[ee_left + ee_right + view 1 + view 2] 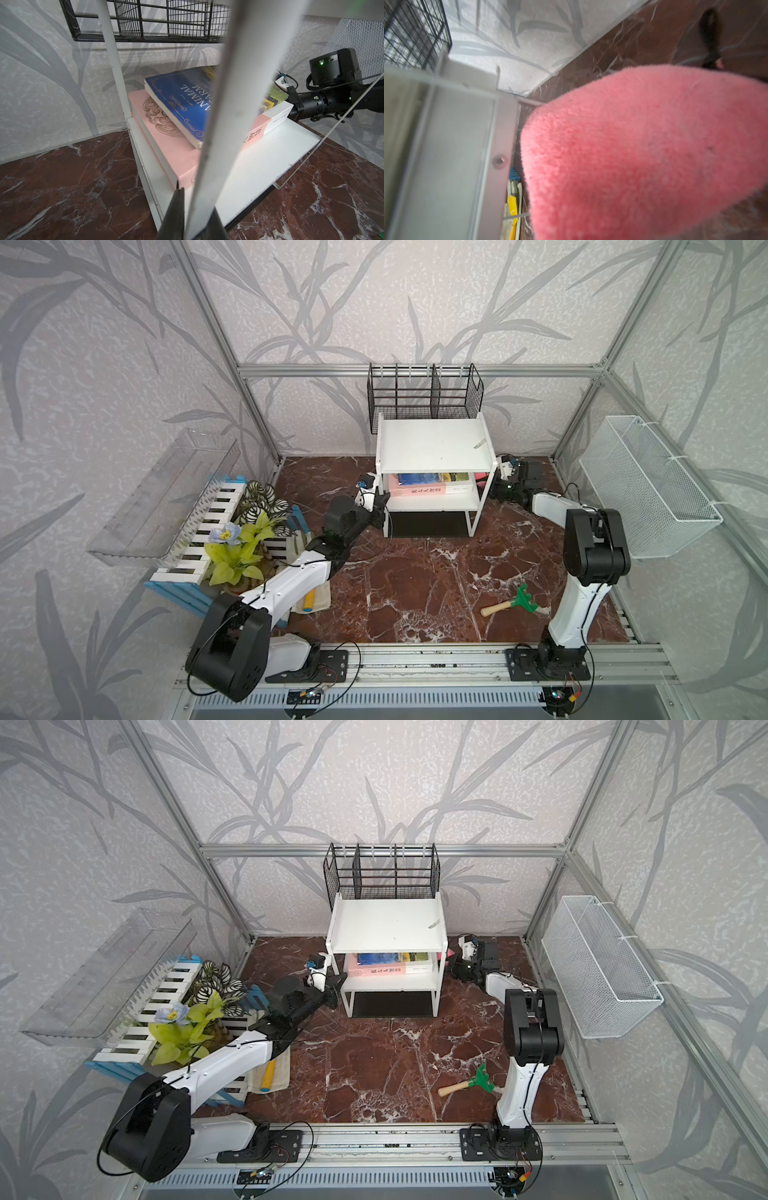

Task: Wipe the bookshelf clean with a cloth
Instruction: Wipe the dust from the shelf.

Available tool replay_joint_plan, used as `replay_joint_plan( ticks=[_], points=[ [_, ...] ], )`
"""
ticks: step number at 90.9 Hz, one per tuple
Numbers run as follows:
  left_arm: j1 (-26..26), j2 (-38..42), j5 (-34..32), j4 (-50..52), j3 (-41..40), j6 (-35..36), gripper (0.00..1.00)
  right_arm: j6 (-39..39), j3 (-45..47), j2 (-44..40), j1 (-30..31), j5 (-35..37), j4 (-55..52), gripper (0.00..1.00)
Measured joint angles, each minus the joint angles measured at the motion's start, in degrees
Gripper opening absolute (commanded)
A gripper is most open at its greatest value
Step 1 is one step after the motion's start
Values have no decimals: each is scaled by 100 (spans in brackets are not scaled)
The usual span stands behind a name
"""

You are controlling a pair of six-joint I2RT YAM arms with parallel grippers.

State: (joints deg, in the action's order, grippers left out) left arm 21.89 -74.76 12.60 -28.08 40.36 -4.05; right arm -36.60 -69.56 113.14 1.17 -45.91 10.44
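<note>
On a red marble tabletop, seen in both top views, the white bookshelf (432, 443) stands in front of a black wire rack (424, 391), the left gripper (383, 502) at its front left post and the right gripper (494, 488) at its right side, where a sliver of the pink cloth (481, 477) shows beside the middle tier; the left wrist view shows the left fingers (174, 214) clamped on that post, with books (166, 145) stacked on the middle board; the right wrist view is filled by the cloth, which hides the closed right fingers holding it beside the shelf frame
</note>
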Motion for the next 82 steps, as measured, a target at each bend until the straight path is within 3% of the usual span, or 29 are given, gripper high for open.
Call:
replay_joint_plan(
  ticks=[14, 31, 37, 43, 50, 71, 82],
  points=[
    [0, -9, 0, -13, 0, 0, 0, -7, 1040, 387, 7, -328, 184, 0],
    [0, -9, 0, -11, 0, -4, 1, 597, 1414, -1141, -83, 146, -942, 0],
    [0, -9, 0, -7, 0, -2, 18, 826, 1615, -2006, -103, 544, -1311, 0],
    [0, -9, -52, -7, 4, -140, 47, 997, 1899, -2778, -105, 986, -1506, 0],
    [-68, -94, -286, 2, 85, -374, 64, 1097, 2295, -3348, -107, 1495, -1685, 0],
    [-133, 306, -813, 249, -225, -557, 98, 1379, 3021, -4280, -72, 2240, -2721, 0],
    [-192, 1174, -859, 457, -835, -710, 100, 1596, 3056, -5351, 22, 2382, -3161, 0]
  ],
)
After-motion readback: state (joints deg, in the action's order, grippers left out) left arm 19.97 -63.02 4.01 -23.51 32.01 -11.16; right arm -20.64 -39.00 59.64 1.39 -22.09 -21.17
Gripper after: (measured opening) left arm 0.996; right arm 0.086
